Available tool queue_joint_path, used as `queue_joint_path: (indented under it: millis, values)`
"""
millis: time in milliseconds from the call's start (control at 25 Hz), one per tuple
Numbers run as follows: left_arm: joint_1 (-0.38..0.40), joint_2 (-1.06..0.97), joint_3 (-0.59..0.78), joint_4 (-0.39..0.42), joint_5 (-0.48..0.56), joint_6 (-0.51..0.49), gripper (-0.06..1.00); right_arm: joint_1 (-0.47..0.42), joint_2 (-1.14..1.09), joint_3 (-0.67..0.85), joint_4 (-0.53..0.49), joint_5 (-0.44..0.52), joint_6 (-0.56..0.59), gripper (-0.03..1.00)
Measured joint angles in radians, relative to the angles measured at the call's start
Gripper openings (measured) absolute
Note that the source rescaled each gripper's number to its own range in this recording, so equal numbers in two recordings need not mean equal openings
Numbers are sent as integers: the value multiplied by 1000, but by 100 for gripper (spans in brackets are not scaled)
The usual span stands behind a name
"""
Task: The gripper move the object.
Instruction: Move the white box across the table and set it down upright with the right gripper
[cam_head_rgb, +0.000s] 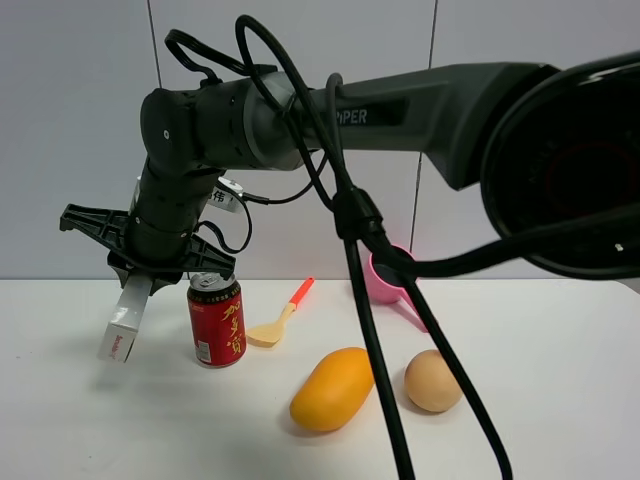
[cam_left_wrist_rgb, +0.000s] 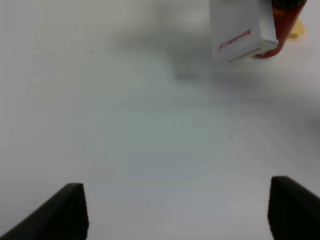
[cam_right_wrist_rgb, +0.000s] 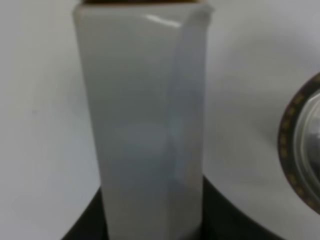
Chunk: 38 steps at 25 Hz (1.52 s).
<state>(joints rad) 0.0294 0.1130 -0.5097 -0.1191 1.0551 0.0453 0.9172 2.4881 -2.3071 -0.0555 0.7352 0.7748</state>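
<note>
The white cardboard box with red print hangs tilted in my right gripper, which has reached across to the left side of the table. The gripper is shut on the box's upper end. The box's lower end is a little above the table, just left of the red drink can. The right wrist view shows the box close up, with the can's rim beside it. My left gripper is open and empty over bare table. It sees the box and the can further off.
An orange mango and a brown egg-shaped thing lie at the front middle. A yellow spoon with a red handle lies behind the can. A pink scoop stands at the back. Black cables hang across the middle.
</note>
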Motion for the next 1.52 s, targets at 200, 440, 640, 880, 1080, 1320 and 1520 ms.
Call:
queue_joint_path:
  millis: [200, 440, 640, 880, 1080, 1320, 1520]
  values:
    - [0, 0, 0, 0, 0, 0, 100, 49, 0, 0, -126, -7, 90, 1]
    - [0, 0, 0, 0, 0, 0, 100, 91, 18, -2, -154, -23, 198, 1]
    - [0, 0, 0, 0, 0, 0, 100, 91, 57, -2, -214, -1, 359, 1]
    - [0, 0, 0, 0, 0, 0, 100, 91, 67, -2, -266, -3, 389, 1]
    - [0, 0, 0, 0, 0, 0, 100, 87, 74, -2, -287, 4, 372, 1]
    - [0, 0, 0, 0, 0, 0, 100, 83, 106, -3, -259, 18, 366, 1]
    - [0, 0, 0, 0, 0, 0, 100, 82, 108, -3, -261, -8, 351, 1]
